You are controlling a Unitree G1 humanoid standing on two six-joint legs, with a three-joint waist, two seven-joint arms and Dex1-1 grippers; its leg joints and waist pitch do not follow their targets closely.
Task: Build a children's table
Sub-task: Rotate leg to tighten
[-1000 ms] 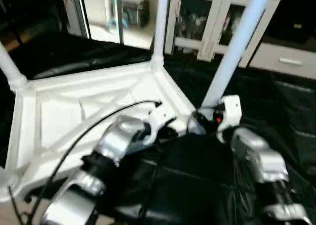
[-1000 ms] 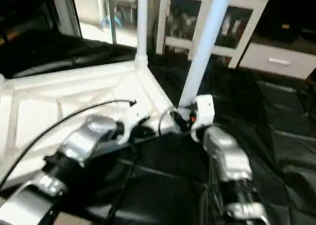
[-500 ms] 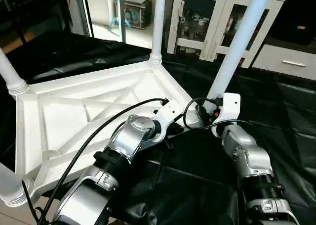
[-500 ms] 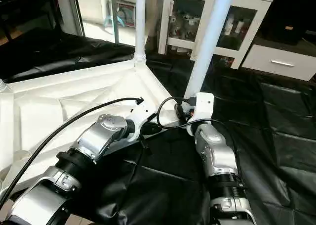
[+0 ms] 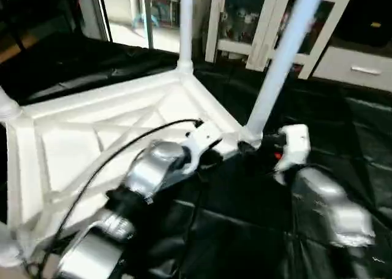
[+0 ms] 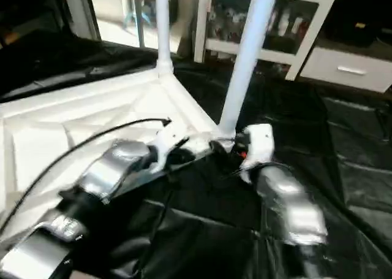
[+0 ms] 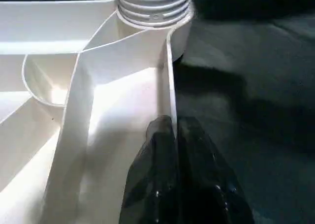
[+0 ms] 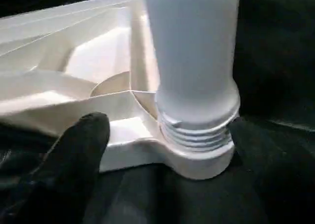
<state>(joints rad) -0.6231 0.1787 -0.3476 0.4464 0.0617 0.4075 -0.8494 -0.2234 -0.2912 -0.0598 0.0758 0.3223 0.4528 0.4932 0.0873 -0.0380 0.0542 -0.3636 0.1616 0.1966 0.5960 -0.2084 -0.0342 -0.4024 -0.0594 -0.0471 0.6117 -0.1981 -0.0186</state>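
The children's table top [image 5: 92,138] lies upside down on a black sheet, its ribbed X-braced underside facing up. White legs stand in its corner sockets: one at the far corner [image 5: 185,21] and one at the near right corner [image 5: 278,64]. My left gripper [image 7: 170,135] is shut on the top's thin rim wall [image 7: 170,86], a short way from the near right socket. My right gripper [image 8: 167,125] is open around the base of the near right leg [image 8: 194,61]. Its black fingers [image 8: 78,150] stand on either side, apart from the threaded end.
A white glass-door cabinet [image 5: 245,21] and a white drawer unit [image 5: 361,67] stand at the back. The black sheet [image 5: 245,230] covers the work table under the children's table top. A black cable [image 5: 116,153] runs along my left arm over the table top.
My right gripper has drawn back a little to the right from the leg's base. My left gripper stays on the rim. The whole picture has shifted with the head.
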